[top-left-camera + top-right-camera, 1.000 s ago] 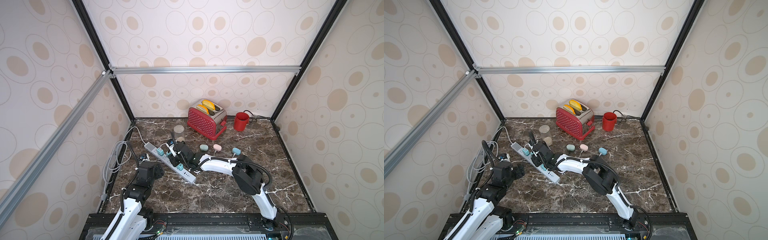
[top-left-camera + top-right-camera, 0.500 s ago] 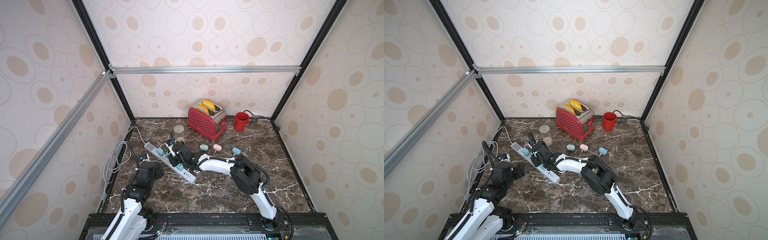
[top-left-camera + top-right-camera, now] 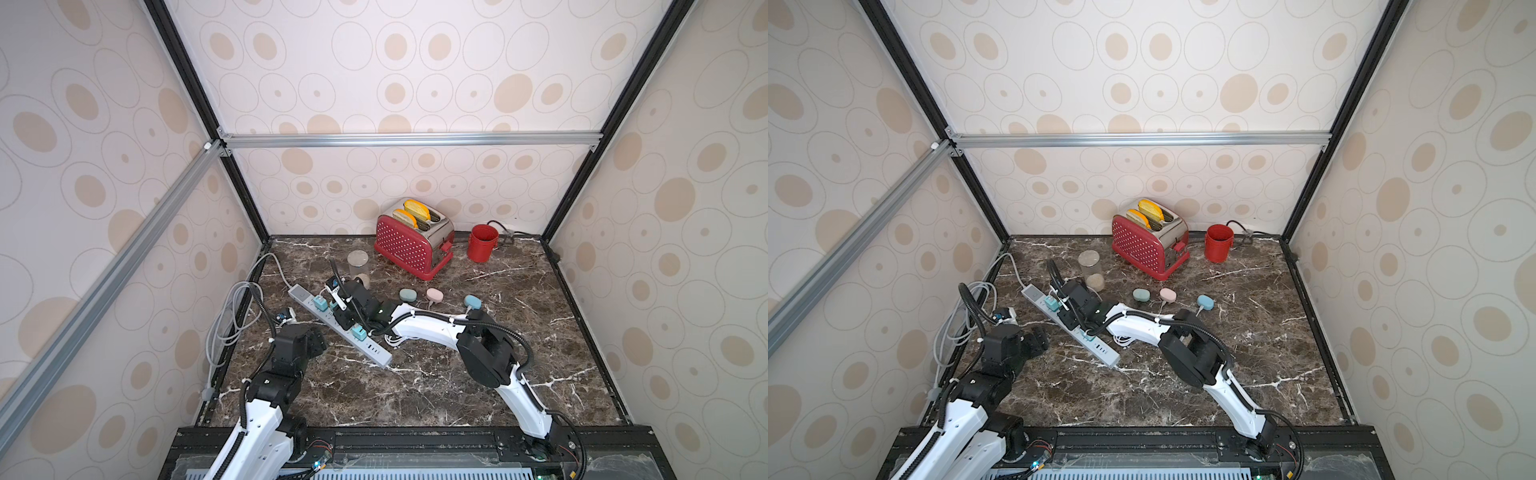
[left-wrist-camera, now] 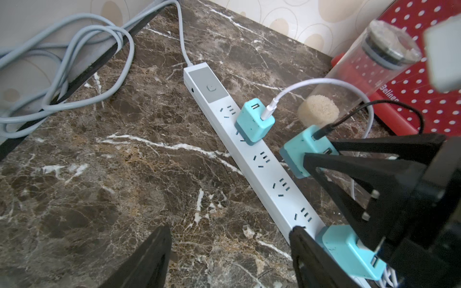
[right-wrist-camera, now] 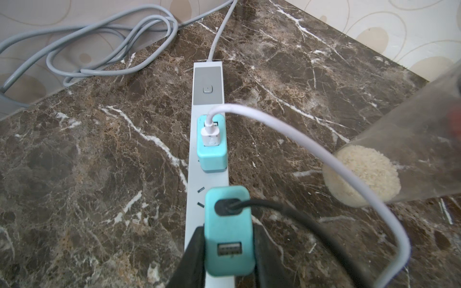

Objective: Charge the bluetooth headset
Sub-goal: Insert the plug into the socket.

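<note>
Seemingly midway: three headset cases (image 3: 408, 294) (image 3: 434, 294) (image 3: 472, 301) lie on the bench (image 3: 415, 374), apart from the one strip (image 5: 207, 99). The right hand (image 5: 229, 239) grasps a charger (image 4: 296, 154) with a black cable (image 5: 287, 209) just over the strip, apparently unseated. Two other chargers (image 4: 254, 122) (image 4: 349, 251) sit plugged in. The left hand (image 4: 229, 228) hangs released nearby.

A red toaster (image 3: 409, 249) with white dots and a chrome top stands at the back of the dark marble tabletop (image 3: 415, 386), in the upper centre of both top views. Yellow-orange slices (image 3: 415, 212) poke from its slots. To its right, apart from it, sits a red cup (image 3: 482, 248). Down-left of the toaster stands a clear lidded jar (image 3: 358, 266) with pale grains at its bottom. Wallpaper (image 3: 415, 62) with beige circles covers the walls.
</note>
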{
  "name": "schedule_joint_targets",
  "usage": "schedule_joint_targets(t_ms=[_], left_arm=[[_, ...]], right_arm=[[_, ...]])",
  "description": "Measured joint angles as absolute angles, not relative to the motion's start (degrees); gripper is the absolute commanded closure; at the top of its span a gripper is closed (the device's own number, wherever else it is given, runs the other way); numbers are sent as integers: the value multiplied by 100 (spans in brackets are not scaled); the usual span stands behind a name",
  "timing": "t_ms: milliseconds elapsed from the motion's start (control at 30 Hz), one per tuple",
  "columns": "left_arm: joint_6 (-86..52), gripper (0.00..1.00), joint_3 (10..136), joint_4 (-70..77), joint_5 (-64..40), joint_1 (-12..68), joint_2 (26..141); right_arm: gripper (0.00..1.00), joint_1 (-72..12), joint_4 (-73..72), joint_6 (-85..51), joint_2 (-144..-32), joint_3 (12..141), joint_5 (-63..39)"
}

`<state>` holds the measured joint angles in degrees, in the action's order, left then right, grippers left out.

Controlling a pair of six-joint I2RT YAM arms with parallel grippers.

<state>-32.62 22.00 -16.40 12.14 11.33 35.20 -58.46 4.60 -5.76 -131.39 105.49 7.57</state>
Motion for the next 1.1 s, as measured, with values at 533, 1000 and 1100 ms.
schedule_joint_targets(t_ms=[533, 1000, 1100], left_arm=[[-3282, 24, 2204, -1645, 1229, 1085, 3607], [-3321, 24, 2204, -1632, 1208, 1070, 3616], [-3328, 24, 2204, -1632, 1205, 1070, 3616]], right_arm=[[100, -5850, 362, -854, -13384, 10702, 694], [100, -5850, -8, -985, -13489, 10672, 598], [100, -5850, -10, -989, -13491, 10680, 600]])
